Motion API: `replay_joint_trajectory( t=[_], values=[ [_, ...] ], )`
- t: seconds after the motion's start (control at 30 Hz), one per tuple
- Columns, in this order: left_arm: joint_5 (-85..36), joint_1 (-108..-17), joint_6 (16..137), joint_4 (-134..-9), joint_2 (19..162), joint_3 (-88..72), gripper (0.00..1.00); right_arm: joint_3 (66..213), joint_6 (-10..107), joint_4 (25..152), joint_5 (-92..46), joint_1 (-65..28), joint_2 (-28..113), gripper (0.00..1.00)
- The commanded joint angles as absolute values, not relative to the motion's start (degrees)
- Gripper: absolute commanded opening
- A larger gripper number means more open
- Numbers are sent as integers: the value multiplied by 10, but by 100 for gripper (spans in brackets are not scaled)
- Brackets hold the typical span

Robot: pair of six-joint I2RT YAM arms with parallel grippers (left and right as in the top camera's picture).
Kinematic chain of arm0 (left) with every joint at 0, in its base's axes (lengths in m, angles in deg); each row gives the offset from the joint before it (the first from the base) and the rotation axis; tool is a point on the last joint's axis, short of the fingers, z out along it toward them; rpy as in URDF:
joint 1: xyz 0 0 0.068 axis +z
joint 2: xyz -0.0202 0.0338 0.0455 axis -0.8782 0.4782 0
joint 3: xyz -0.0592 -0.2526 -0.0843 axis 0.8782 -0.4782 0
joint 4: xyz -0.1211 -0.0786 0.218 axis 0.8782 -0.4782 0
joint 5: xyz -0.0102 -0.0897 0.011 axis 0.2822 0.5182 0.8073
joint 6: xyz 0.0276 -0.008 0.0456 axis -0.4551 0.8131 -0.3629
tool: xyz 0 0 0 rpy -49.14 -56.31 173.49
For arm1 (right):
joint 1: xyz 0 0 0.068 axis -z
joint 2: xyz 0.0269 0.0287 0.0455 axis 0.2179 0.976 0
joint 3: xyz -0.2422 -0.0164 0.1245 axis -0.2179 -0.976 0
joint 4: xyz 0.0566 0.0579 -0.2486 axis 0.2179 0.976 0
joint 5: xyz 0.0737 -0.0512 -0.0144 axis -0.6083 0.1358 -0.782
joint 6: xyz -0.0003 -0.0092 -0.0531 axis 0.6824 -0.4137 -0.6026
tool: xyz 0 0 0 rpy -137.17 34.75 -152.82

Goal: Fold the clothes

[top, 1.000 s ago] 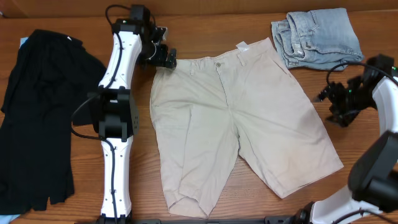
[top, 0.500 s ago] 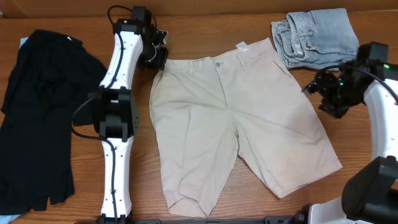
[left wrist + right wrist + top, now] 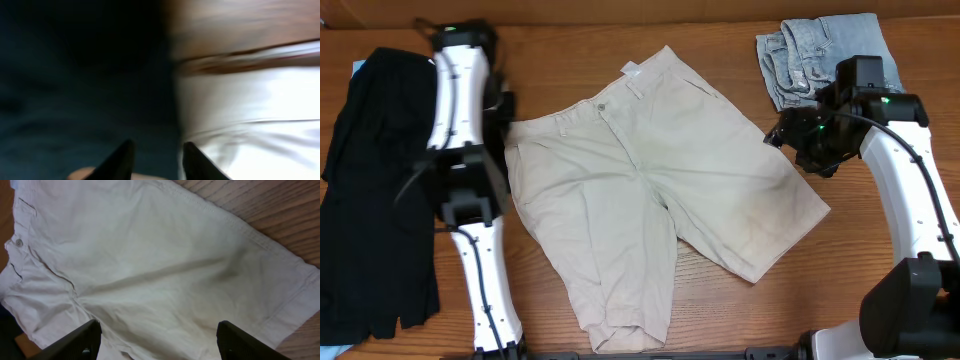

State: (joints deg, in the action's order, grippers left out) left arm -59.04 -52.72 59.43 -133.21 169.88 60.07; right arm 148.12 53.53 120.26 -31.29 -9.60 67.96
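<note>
1 pr shorts (image 3: 650,190) shifted L (rotated too).

Bright, even light overhead; the left wrist view blurs the shorts (image 3: 250,125) badly.

The shorts (image 3: 640,190) have been dragged to the left and turned. Their waistband (image 3: 585,105), which lay nearly level, now slants up toward the right, with its lower corner close to the black garment (image 3: 370,180). The left arm (image 3: 460,110) has swung over with them, and the left gripper (image 3: 155,150) now sits in a blur where dark cloth meets pale. The right gripper (image 3: 159,330) has come up and inward, and now hangs over the shorts' right leg, near the denim piece (image 3: 810,60).
</note>
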Motion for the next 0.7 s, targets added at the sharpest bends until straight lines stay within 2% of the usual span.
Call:
replay_joint_trajectory(
  t=[0.0,0.07,0.1,0.13,0.2,0.43,0.57,0.67],
  values=[
    [-584,-519,602,-1342,1670,618,44,1477,546,1206,-298,-108,672,78],
    [-556,-513,601,-1342,1668,618,56,1460,557,1212,-293,-114,672,78],
    [-545,-513,600,-1342,1667,619,68,1450,557,1215,-293,-118,673,78],
    [-534,-513,594,-1342,1665,619,76,1439,558,1217,-294,-121,673,78],
    [-517,-517,581,-1342,1658,622,82,1410,574,1218,-293,-130,673,78],
    [-505,-560,543,-1331,1606,667,88,1301,604,1188,-288,-179,672,73],
    [-492,-612,495,-1272,1572,680,88,1247,638,1157,-280,-216,673,70],
    [-470,-658,449,-1219,1566,680,92,1224,668,1153,-251,-235,673,71]
  ],
)
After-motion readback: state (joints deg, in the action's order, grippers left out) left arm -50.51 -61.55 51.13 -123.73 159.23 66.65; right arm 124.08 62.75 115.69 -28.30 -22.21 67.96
